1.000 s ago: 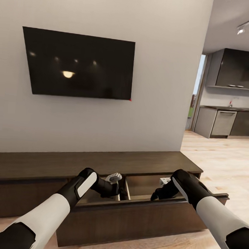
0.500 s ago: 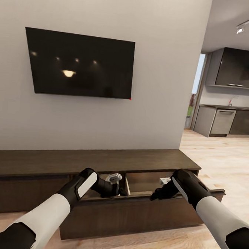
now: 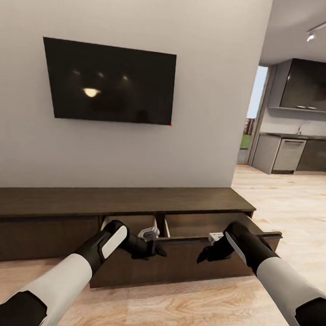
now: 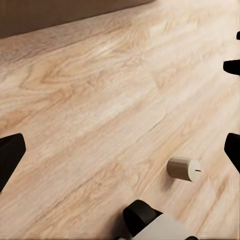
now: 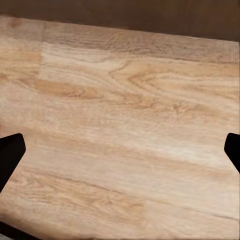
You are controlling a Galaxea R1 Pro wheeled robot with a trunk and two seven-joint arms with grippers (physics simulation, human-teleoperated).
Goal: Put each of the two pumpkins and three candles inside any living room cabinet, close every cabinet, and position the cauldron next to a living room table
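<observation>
The cabinet (image 3: 131, 204), a long low dark-brown unit, runs along the base of the grey wall beneath a black television (image 3: 110, 84), and two of its drawers (image 3: 176, 254) stand pulled out side by side, their pale interiors showing above one shared dark front panel. One candle (image 4: 183, 168), a squat beige-tan cylinder, lies on its side on the light wooden floor (image 4: 100, 110), close to a white-and-black part of the robot in the left wrist view. The left claw (image 3: 154, 250) hangs just in front of the left drawer's front panel, and the right claw (image 3: 206, 253) hangs in front of the right drawer's; both point down toward the floor. In each wrist view the dark fingertips (image 5: 10, 152) sit far apart at opposite edges with nothing gripped between them, so both claws are spread wide and hold nothing. Off to the right a kitchen (image 3: 295, 143) with dark cupboards opens beyond the wall.
</observation>
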